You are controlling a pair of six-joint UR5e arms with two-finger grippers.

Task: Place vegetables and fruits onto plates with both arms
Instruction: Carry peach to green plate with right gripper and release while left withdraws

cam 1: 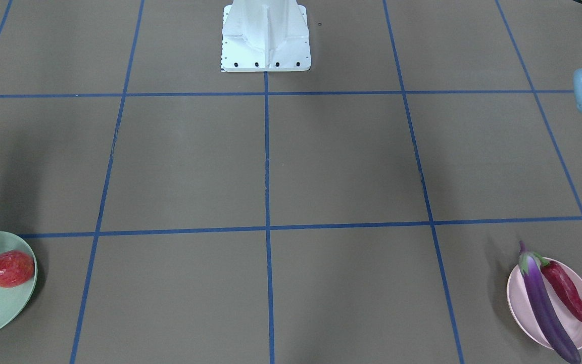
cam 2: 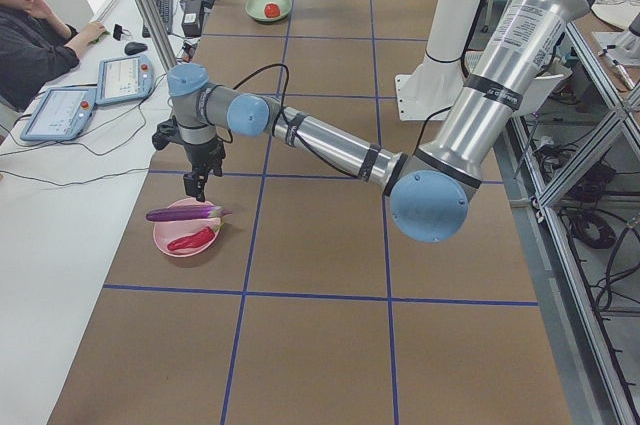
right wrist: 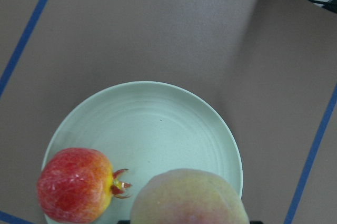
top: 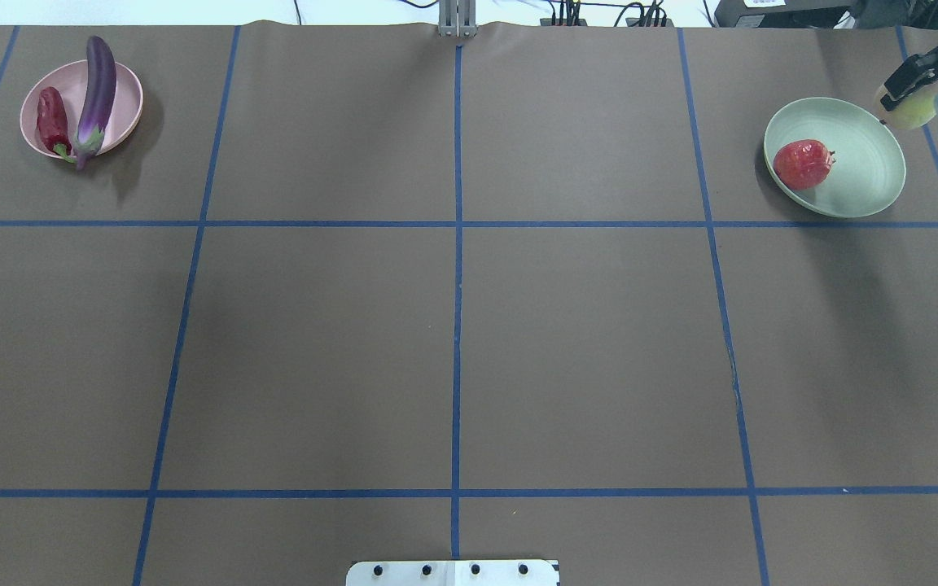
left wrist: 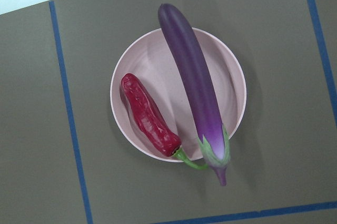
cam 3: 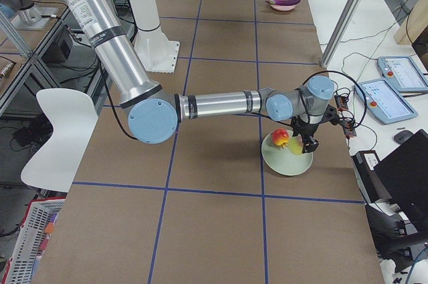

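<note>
A purple eggplant (left wrist: 195, 87) and a red chili pepper (left wrist: 147, 116) lie side by side on the pink plate (left wrist: 231, 92), which also shows in the overhead view (top: 127, 98) at the far left. A red fruit (top: 803, 163) sits on the mint green plate (top: 868, 163) at the far right. My right gripper (top: 907, 91) is shut on the yellow-green fruit (top: 913, 110) and holds it above that plate's outer rim. In the right wrist view this fruit (right wrist: 189, 197) hangs over the plate (right wrist: 152, 124) beside the red fruit (right wrist: 76, 184). My left gripper (cam 2: 194, 188) hangs empty above the pink plate (cam 2: 165, 238); its jaws are open.
The white robot base (top: 453, 572) stands at the table's near middle edge. Blue tape lines divide the brown table (top: 453, 325). An operator (cam 2: 30, 35) sits at a side desk with tablets (cam 2: 120, 80) beyond the table's far edge.
</note>
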